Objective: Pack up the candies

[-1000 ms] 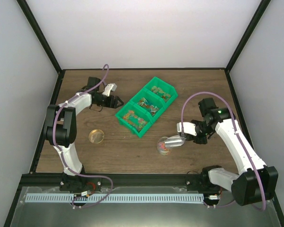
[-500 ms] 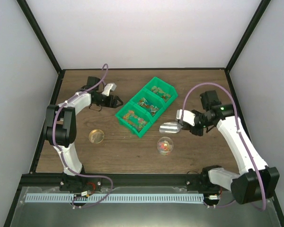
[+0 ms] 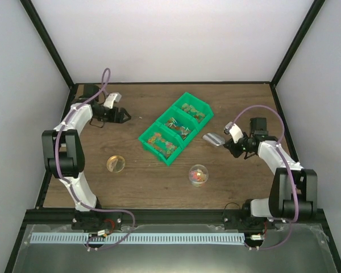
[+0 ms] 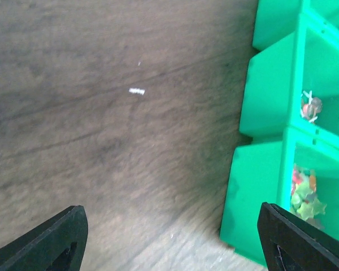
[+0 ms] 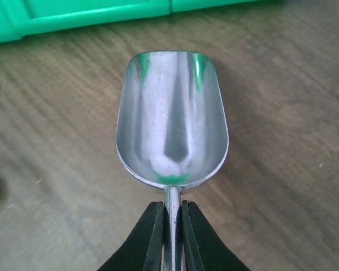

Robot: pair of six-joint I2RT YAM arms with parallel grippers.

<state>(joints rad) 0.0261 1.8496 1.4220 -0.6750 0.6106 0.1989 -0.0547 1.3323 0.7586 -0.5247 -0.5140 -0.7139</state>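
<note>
Since scoop [image 5: 170, 118] swung off clear cup [image 3: 198, 175] back to 3 o'clock of green bins [image 3: 176, 128], empty, I read dump as done. Handle clenched in right hand [image 5: 169, 210]. Wider-spread, empty left hand [image 4: 169, 217] retreated to 10 o'clock. Some candies [image 4: 304, 192] in bins, some in cup.

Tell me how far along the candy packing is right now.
Some candies already sit in the clear cup. The right gripper holds an empty metal scoop beside the green bin, so putting it down seems next. The round disc, probably the lid, lies apart; closing remains.
</note>
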